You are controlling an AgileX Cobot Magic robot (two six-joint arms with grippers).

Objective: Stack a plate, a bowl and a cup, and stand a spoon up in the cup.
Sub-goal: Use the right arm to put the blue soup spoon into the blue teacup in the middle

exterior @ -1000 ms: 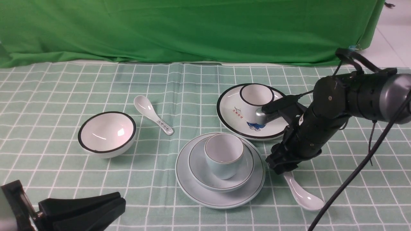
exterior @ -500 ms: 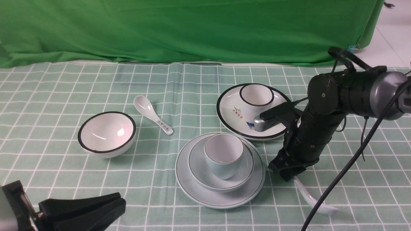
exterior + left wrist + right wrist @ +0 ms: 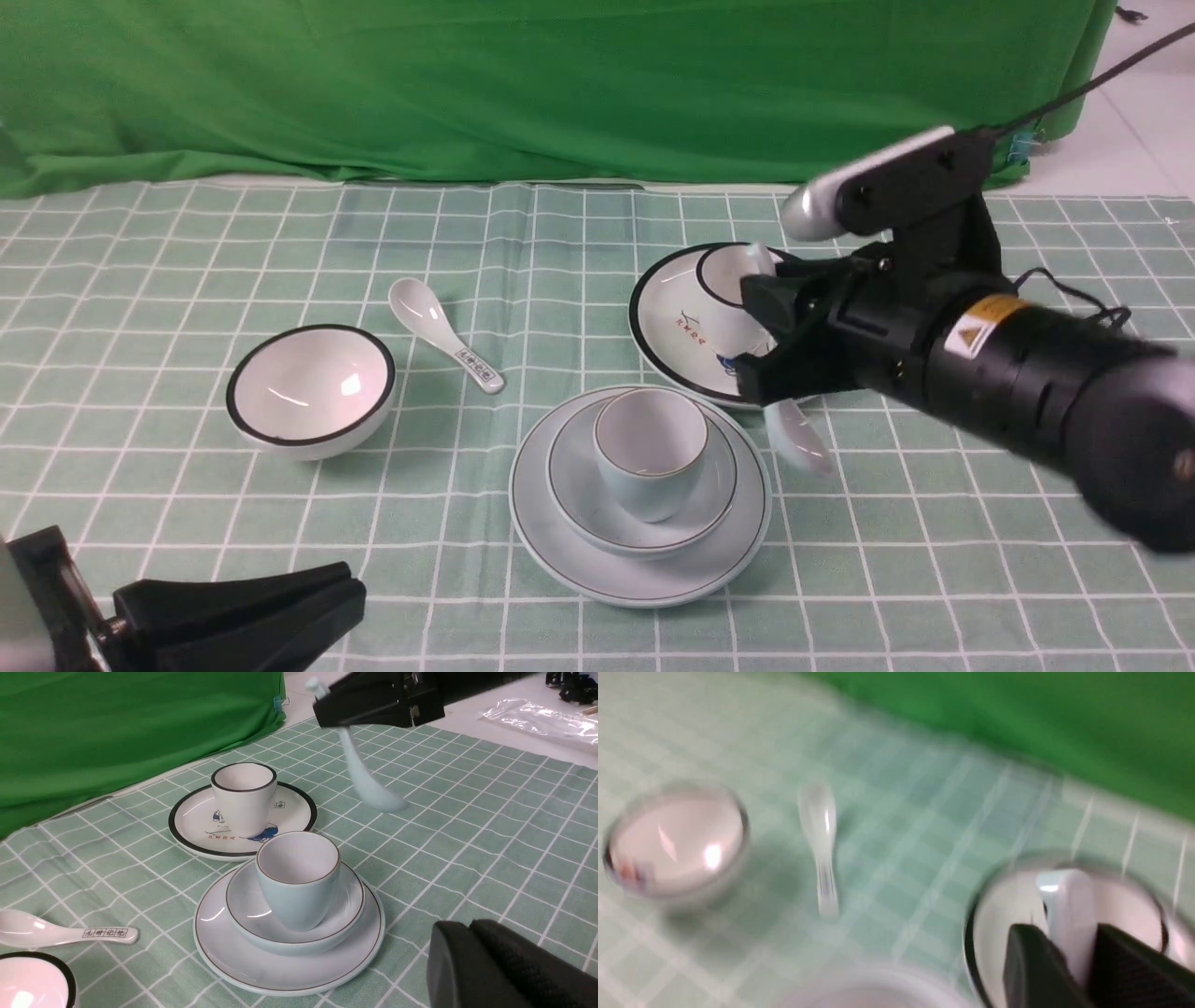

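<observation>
Nearest you, the left gripper (image 3: 355, 586) is closed and empty. Beyond it the cup (image 3: 649, 467) stands in the bowl (image 3: 579, 504) on the plate (image 3: 644, 583). Just right of them, the right gripper (image 3: 761, 338) pinches the plain white spoon (image 3: 801, 439) by its handle, scoop in mid-air. That glazed handle could slip, or a low swing could topple the cup. The right wrist view is smeared, and the right gripper half hides the black-rimmed cup (image 3: 724, 275).

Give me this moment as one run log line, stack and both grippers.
stack: cup in bowl on plate | right gripper: shut on spoon, airborne, not in cup | left gripper: shut, empty
</observation>
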